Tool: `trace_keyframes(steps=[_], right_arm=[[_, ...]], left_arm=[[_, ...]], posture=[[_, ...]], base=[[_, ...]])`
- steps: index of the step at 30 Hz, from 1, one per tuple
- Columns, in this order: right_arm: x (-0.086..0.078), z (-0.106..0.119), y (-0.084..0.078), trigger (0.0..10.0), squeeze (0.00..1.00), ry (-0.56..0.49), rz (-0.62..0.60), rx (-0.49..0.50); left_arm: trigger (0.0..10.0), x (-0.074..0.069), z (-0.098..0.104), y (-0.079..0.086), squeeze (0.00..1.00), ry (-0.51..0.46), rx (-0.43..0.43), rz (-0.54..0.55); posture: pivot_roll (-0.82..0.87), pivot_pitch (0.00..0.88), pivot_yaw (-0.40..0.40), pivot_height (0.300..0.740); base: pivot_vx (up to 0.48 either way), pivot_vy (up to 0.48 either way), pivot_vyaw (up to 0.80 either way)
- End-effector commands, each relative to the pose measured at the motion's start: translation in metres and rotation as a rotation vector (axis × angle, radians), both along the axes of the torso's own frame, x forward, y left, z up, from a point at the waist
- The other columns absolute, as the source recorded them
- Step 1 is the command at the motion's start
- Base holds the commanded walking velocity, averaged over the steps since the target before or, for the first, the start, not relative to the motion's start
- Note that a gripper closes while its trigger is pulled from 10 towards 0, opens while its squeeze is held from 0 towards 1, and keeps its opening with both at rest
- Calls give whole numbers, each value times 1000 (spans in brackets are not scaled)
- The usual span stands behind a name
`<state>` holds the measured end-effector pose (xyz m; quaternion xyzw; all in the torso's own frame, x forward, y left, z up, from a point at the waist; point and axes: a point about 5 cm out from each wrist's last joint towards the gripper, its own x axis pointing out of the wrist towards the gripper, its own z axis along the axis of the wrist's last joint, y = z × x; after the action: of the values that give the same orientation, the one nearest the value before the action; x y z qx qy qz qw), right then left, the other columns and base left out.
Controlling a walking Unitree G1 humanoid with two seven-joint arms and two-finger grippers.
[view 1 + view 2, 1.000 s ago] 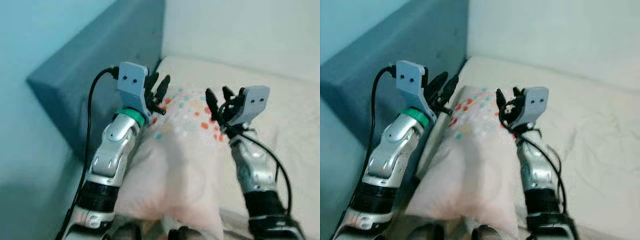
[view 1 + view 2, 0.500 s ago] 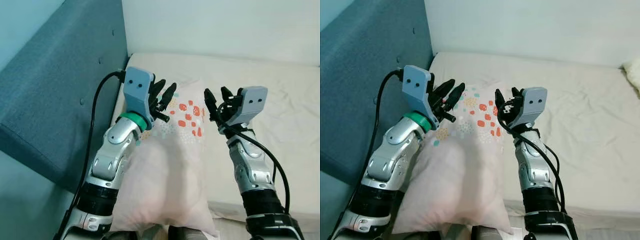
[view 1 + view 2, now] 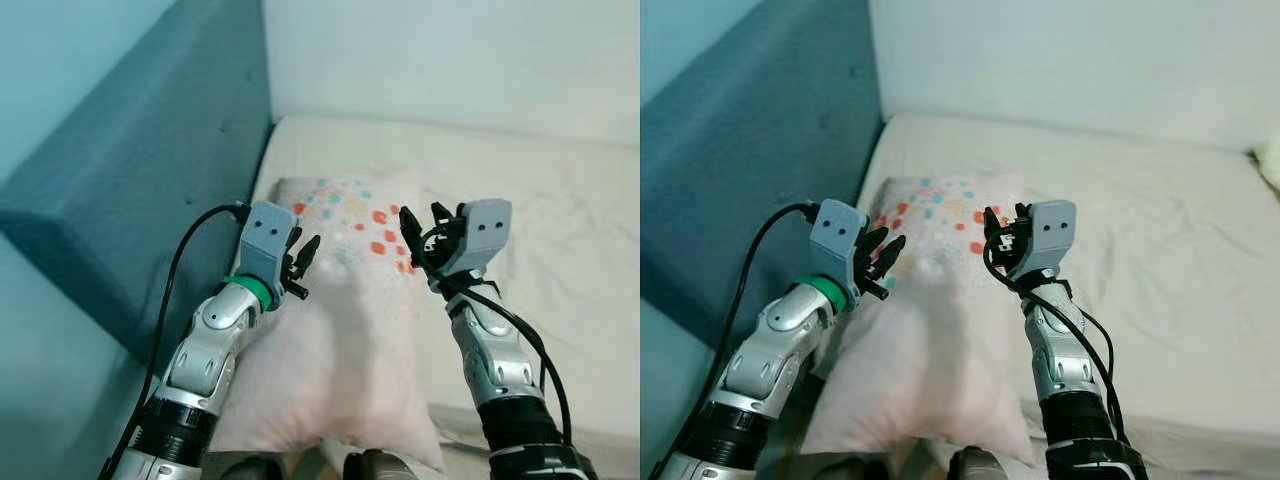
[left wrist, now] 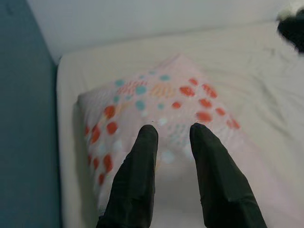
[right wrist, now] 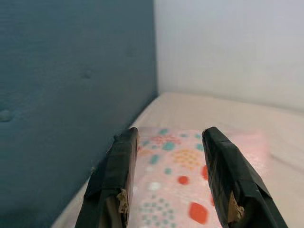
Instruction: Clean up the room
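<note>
A pale pink pillow (image 3: 340,330) with red and teal dots at its far end lies on the bed, lengthwise away from me, close to the headboard. My left gripper (image 3: 304,256) hovers over the pillow's left side, fingers open with nothing between them; in the left wrist view the left gripper (image 4: 173,130) points at the dotted end of the pillow (image 4: 156,95). My right gripper (image 3: 420,222) is raised above the pillow's right edge, also open and empty. The right wrist view looks between the right gripper (image 5: 169,137) fingers at the pillow (image 5: 185,166).
A blue padded headboard (image 3: 140,180) runs along the left side. The cream mattress (image 3: 570,210) stretches to the right, up to a white wall (image 3: 450,60). Something white and fluffy (image 3: 1270,160) lies at the bed's right edge.
The camera has shifted. My left gripper has dropped lower and back relative to the right one. The pillow's dotted end now lies flat beyond both grippers.
</note>
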<state>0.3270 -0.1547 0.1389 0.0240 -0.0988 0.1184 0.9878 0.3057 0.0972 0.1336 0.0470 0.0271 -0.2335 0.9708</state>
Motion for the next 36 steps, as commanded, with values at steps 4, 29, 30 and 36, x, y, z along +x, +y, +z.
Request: trace_keyframes(steps=[4,29,30,36], right_arm=[[-1,-5,-5,10000,0,17,-15,-12],[-17,-11,-35,10000,0,34,-97,-60],[-17,-11,-36,10000,0,34,-100,-68],[-22,-10,-42,10000,0,59,-64,-142]], left_arm=[[10000,-11,-10,11,0,53,47,-61],[10000,-33,-13,12,0,134,66,-276],[10000,-33,-13,12,0,133,68,-279],[10000,-31,-8,14,0,136,72,-297]], posture=[[-69,45,50,708],[-96,58,70,611],[-96,58,71,606],[-90,59,69,606]], base=[[0,0,0],[0,0,0],[0,0,0],[0,0,0]])
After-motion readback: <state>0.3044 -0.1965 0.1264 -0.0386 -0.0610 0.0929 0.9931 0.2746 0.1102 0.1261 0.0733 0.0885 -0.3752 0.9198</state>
